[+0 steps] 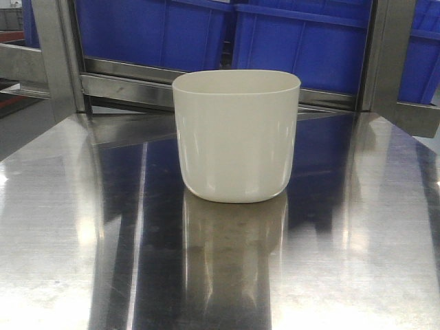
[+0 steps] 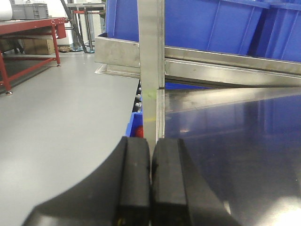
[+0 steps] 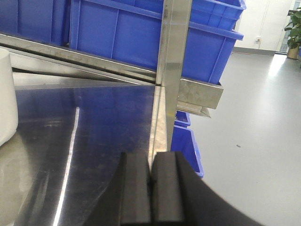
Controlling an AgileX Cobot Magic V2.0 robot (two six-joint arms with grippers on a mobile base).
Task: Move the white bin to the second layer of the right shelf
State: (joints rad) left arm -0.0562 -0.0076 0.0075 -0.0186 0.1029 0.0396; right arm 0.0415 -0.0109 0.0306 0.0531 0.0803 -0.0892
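Three views: itemised in turn.
Front view, white bin (image 1: 236,137): one, upright, open top, standing on the bench (image 1: 69,240) about mid-frame, toward the back edge; its reflection shows in the steel below.
Front view, blue crates (image 1: 158,31): several, on a rack level behind the bin, above a steel rail (image 1: 130,82).
Front view, grippers: neither in frame.
Left wrist view, left gripper (image 2: 150,150): black fingers pressed together, nothing between them; at the bench's left edge, in line with a steel post (image 2: 151,70).
Left wrist view, surroundings: blue crates behind the post; grey floor (image 2: 61,117) to the left; red table (image 2: 28,23) far back.
Right wrist view, right gripper (image 3: 151,162): black fingers closed on each other, holding nothing; at the bench's right edge.
Right wrist view, white bin (image 3: 5,99): a sliver at the left frame edge, on the bench, well apart from the gripper.
Right wrist view, surroundings: blue crates behind another steel post; lower crates beside the bench; potted plant (image 3: 294,28) far right.
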